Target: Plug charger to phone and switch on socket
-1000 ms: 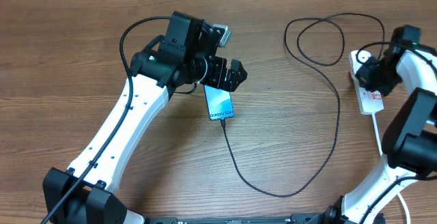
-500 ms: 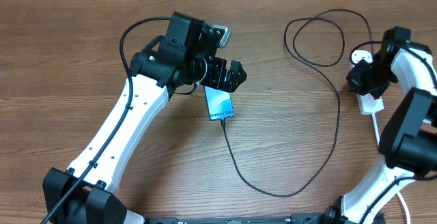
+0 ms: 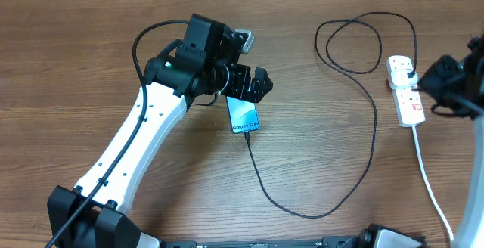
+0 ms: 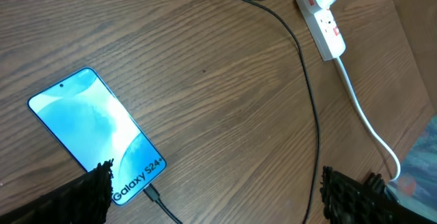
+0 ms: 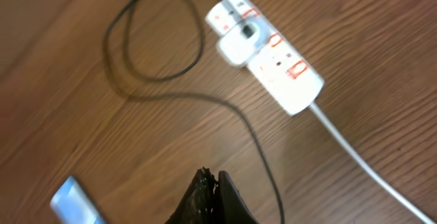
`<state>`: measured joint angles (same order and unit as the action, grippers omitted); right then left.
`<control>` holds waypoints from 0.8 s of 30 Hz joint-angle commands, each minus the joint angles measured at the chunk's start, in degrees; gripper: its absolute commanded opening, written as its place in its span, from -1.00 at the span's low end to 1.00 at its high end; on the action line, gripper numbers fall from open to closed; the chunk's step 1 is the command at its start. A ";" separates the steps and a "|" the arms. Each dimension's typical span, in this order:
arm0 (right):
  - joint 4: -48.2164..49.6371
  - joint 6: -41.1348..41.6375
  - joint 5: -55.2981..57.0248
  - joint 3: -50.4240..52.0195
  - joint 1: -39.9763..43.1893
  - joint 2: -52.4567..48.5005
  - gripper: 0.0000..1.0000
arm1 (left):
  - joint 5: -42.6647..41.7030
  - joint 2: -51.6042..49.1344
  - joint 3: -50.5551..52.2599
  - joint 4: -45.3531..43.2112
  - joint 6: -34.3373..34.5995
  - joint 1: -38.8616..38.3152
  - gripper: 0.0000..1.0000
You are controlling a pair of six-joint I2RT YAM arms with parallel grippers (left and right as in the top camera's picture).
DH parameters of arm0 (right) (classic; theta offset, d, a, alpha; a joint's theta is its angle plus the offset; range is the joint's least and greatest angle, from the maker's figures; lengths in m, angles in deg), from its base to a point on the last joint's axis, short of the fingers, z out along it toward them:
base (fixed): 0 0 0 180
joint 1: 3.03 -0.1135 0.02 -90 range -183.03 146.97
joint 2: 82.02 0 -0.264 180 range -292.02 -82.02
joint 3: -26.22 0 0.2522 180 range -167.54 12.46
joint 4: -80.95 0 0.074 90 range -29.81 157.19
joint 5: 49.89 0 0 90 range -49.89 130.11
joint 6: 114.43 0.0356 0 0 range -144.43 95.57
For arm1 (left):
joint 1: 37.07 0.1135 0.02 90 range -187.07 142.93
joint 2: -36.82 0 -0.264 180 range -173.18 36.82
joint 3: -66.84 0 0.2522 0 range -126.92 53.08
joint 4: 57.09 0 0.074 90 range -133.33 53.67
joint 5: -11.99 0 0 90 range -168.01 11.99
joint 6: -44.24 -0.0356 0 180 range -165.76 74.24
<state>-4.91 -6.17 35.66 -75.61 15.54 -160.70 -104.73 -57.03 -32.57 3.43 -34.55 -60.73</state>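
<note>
phone (image 3: 243, 116): lies flat on the wood table (image 3: 318, 44), screen up, light blue. The "Galaxy S24+" text is at its end nearer to the robot base.
charger (image 3: 374, 119): thin black cable. It runs from phone's Galaxy end toward the robot base, bends wide to the right of phone, goes up again & makes a loop far-right of phone.
connector tip (image 4: 151, 195): sits in the port at phone's Galaxy end, seen in L wrist view.
plug (image 3: 406, 69): in an outlet of the socket, at the strip's middle; well apart from phone.
socket (image 3: 407, 97): white strip w/ red-marked switches, well to the right of phone. Switch on or off: cannot tell.
white cord (image 3: 428, 174): leaves the socket's near end, goes toward the robot base, even farther right of phone.
L gripper (image 4: 217, 177): fingers wide apart, nothing between them. In overhead view it hangs over phone's far end; in wrist view no finger touches phone.
R gripper (image 5: 209, 183): fingertips pressed together, holding nothing. It is well right of phone, near the socket on its side away from phone, not touching it.
</note>
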 commanded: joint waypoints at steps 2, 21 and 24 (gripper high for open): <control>-2.93 -9.11 -11.52 -0.94 -1.57 5.97 -0.92 | 0.15 5.29 -0.81 0.72 0.76 -0.39 1.00; -6.16 -20.28 -22.71 13.51 -3.93 42.10 -0.92 | 25.44 40.76 7.41 15.67 -2.43 -17.99 0.99; -5.09 -20.26 -22.88 18.58 -3.93 43.60 -0.85 | 27.21 48.04 14.62 12.39 -2.36 -18.51 0.99</control>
<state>-11.01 -25.71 13.24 -61.47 11.93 -117.86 -82.61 -14.84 -24.41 17.88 -35.71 -78.53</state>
